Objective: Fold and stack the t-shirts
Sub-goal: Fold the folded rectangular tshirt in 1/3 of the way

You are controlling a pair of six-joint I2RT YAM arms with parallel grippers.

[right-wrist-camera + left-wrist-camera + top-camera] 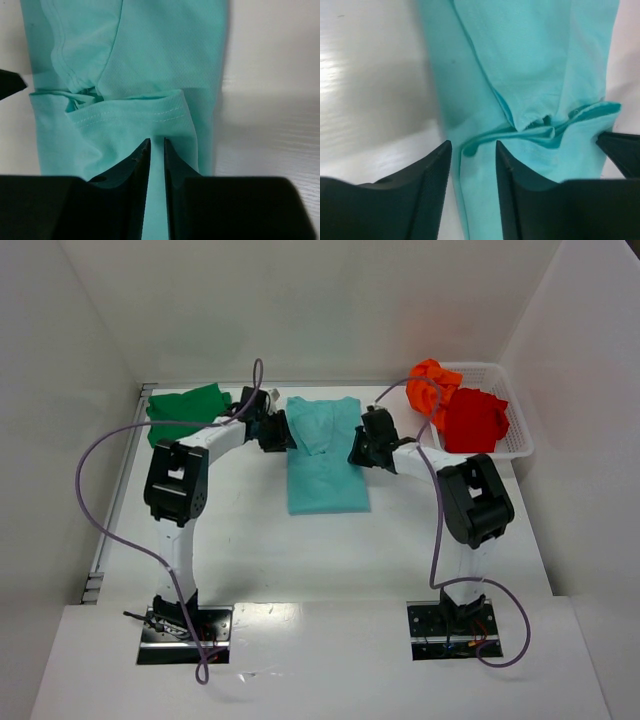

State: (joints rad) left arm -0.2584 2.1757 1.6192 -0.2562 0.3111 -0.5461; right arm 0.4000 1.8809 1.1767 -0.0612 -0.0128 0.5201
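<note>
The light teal soft cloth t-shirt (325, 455) lies flat in the middle of the white tabletop (300, 560), folded into a long strip between the two arms. It looks light and limp, likely to sag and slide, so the stitched edges by the tucked sleeves seem the surest hold. The left hand (471, 147) stands partly wide over a ruck. The right hand (156, 142) is narrow; I cannot tell whether it pinches cloth.

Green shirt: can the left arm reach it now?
Probably yes: the green shirt lies bare beside the left arm, nothing on it. The left fingers just need to clear the teal shirt fold between them.
</note>
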